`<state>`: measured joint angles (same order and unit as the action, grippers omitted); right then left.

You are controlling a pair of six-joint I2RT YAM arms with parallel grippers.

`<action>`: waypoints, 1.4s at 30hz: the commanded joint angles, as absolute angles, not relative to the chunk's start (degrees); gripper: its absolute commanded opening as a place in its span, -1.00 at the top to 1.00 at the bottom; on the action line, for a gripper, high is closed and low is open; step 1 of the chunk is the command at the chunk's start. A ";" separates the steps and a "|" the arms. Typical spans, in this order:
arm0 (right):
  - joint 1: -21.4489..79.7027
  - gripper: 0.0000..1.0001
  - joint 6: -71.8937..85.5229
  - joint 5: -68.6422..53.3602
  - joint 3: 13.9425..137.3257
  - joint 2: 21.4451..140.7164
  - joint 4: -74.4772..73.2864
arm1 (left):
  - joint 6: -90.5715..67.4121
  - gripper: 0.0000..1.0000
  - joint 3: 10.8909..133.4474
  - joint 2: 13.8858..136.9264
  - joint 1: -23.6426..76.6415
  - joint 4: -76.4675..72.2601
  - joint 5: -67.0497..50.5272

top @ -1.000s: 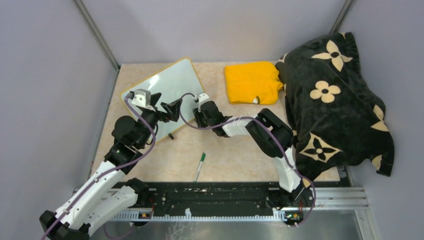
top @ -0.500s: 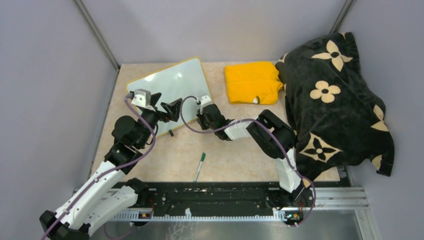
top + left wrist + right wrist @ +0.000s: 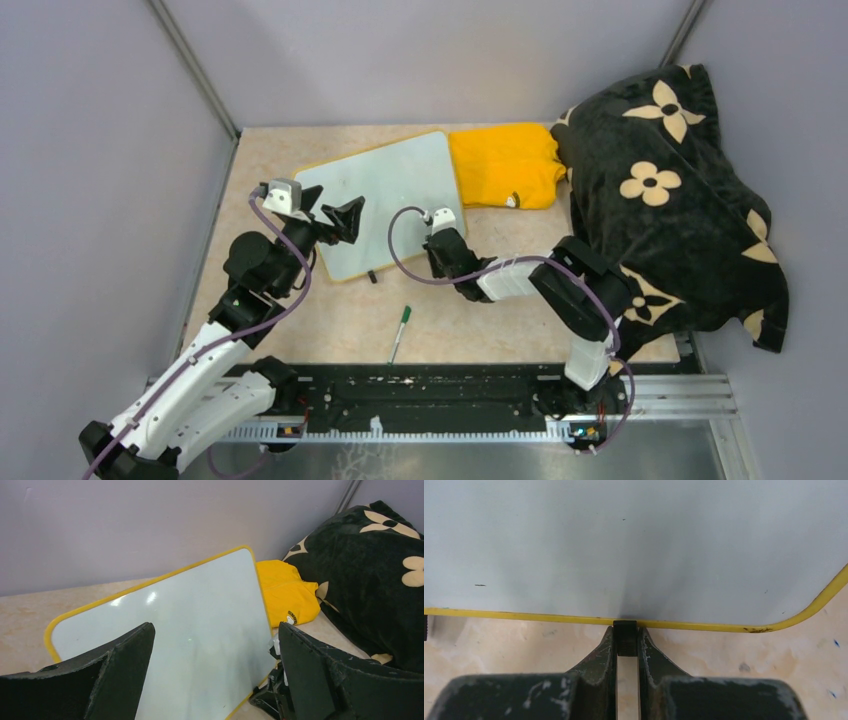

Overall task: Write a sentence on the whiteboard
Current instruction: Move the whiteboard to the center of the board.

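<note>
The right hand [image 3: 626, 647] is closed narrow on what appears to be a small black clip foot [image 3: 626, 630] at the yellow rim of the whiteboard [image 3: 385, 195], which is spread just ahead of its fingertips. The left hand [image 3: 215, 630] is held wide open over the board's left part. A green marker [image 3: 400, 333] is seen lying on the counter [image 3: 470, 325] behind both hands, well apart. A folded yellow cloth [image 3: 505, 165] is found just beside the board's far corner, beyond the right hand
</note>
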<state>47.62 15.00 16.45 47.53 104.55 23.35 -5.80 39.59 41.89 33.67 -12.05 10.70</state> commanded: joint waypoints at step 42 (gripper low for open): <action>53.70 1.00 31.59 30.61 42.19 95.57 5.61 | -7.16 -0.98 38.84 42.16 34.09 -14.02 10.52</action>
<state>52.88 31.48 33.01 40.29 93.38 6.22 -6.81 39.29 42.24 33.67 -12.08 10.70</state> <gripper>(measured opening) 0.080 0.989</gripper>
